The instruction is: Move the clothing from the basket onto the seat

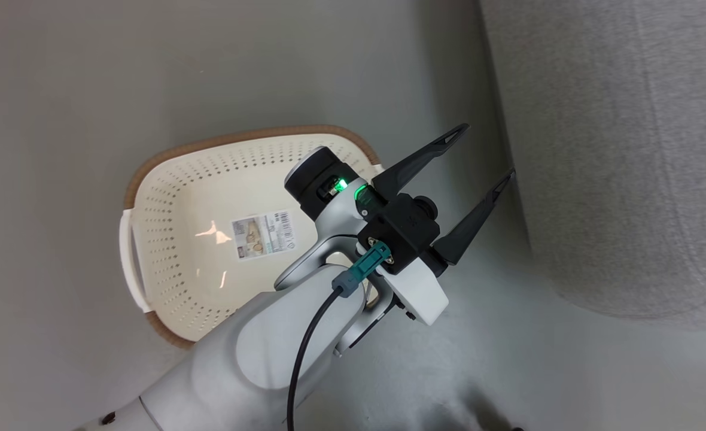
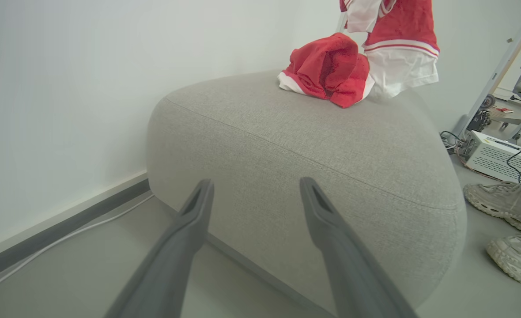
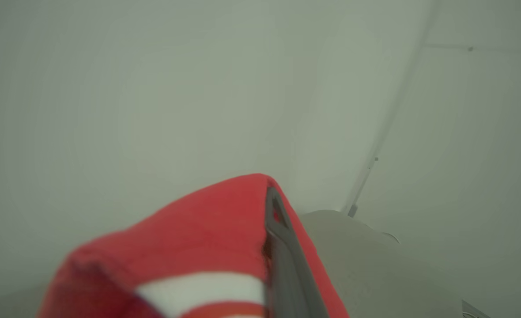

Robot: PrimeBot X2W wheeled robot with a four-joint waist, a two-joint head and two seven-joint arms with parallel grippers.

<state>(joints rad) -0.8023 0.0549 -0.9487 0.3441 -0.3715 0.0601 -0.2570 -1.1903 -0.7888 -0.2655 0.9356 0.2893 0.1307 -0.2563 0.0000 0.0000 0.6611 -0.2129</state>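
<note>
Head view shows left jaws spread beside the basket (image 1: 167, 197); right wrist view, right jaws pinching clothing (image 3: 190, 238).

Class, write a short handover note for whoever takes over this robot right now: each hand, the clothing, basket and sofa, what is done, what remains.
Hands: left hand open and empty, between basket and sofa; right hand shut on a red garment with a white stripe.
Basket: on the floor beside the sofa, no clothing in it, just a label.
Done: one red bundle lies on the sofa.
To do: lower the held garment onto the sofa and release. In the left wrist view it seems to hang just above the sofa, beside the bundle.
</note>
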